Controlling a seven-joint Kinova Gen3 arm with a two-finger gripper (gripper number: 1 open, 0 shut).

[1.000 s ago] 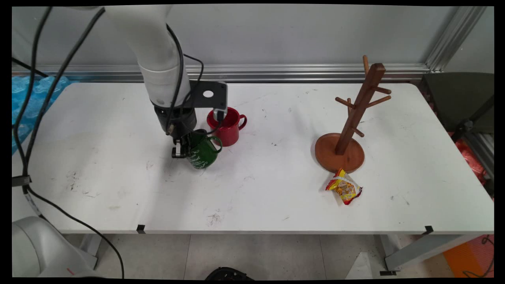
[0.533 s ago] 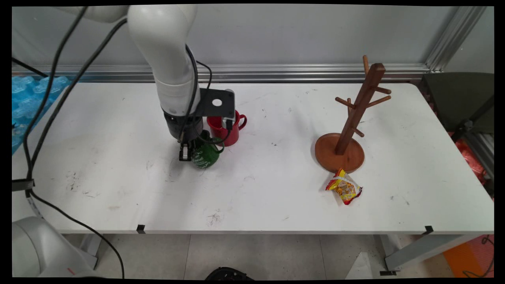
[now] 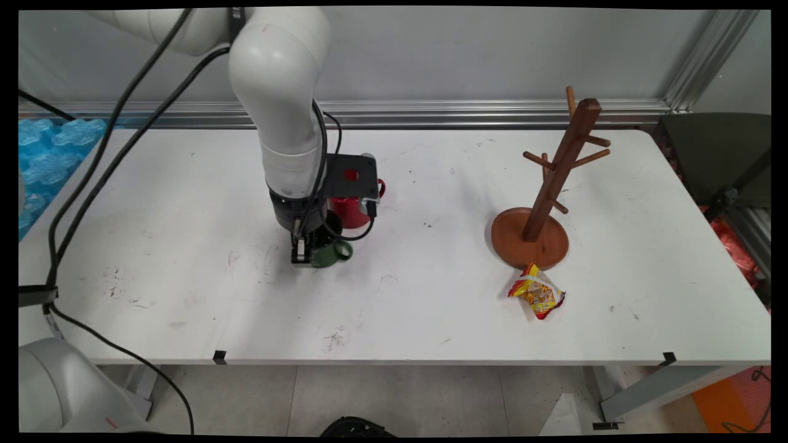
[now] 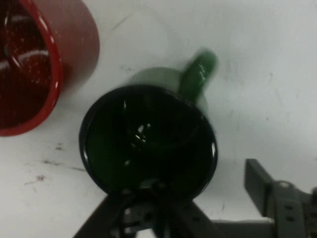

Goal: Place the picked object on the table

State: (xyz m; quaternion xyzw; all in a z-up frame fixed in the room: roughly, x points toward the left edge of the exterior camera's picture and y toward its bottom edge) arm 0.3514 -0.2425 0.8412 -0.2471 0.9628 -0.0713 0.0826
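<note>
So the black two-finger gripper (image 3: pixel 306 253) is clamped on the rim of a dark green glossy mug (image 3: pixel 329 252), which sits upright on the white table (image 3: pixel 431 295), handle pointing right. A red speckled mug (image 4: pixel 34 64) stands just behind it, close but not touching. Way off to the right there's a wooden mug tree (image 3: pixel 545 203) with a crumpled yellow-red snack packet (image 3: pixel 537 291) by its base.

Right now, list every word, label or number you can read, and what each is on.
Nothing reads legibly.
Snack packet: printing too small to read.
Green mug, under the end effector: no lettering shows.
Red mug, wooden mug tree: no text.
</note>
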